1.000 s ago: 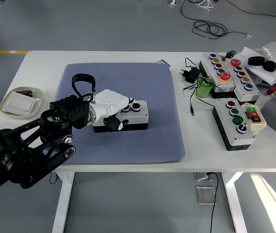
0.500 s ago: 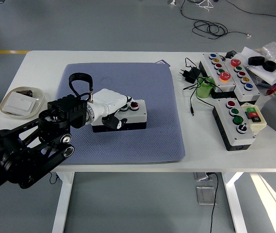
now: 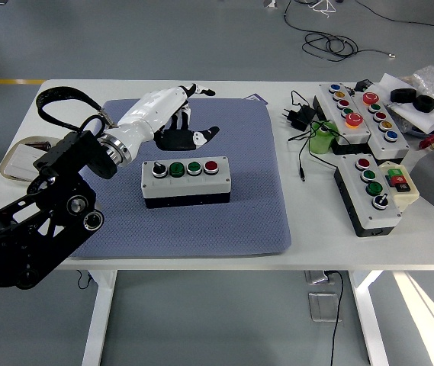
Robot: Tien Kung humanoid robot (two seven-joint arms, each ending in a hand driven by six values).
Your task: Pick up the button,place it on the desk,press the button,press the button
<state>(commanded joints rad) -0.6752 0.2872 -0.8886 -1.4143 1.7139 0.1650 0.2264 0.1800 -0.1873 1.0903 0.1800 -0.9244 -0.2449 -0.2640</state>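
1. At the far left, a small tray (image 3: 18, 164) sat close to the table's (image 3: 201, 255) left edge, partly behind the black left arm (image 3: 41, 229).
2. The left hand (image 3: 172, 114) had lifted away. Half a second before, it lay on top of the box (image 3: 186, 181), covering its left buttons. Now it hung above the back part of the blue mat (image 3: 224, 221), clear of the box.
3. Its fingers (image 3: 194, 137) were spread and loose. They held nothing.
4. The box sat flat near the middle of the mat, with all four buttons showing: a black knob, two green ones and a red one (image 3: 211, 166).
5. This looks like a press just finished. The box was already down in its place, so the pick and place steps seem done. Another press may still be needed.
6. There was open mat on every side of the box, and it sat well away from the table's edges.
7. To the right, past the mat, lay a plug (image 3: 300, 116), a green roll (image 3: 323, 139) and four more button boxes (image 3: 369, 194). That side was crowded, but well apart from the box.
8. The right hand was not in view.
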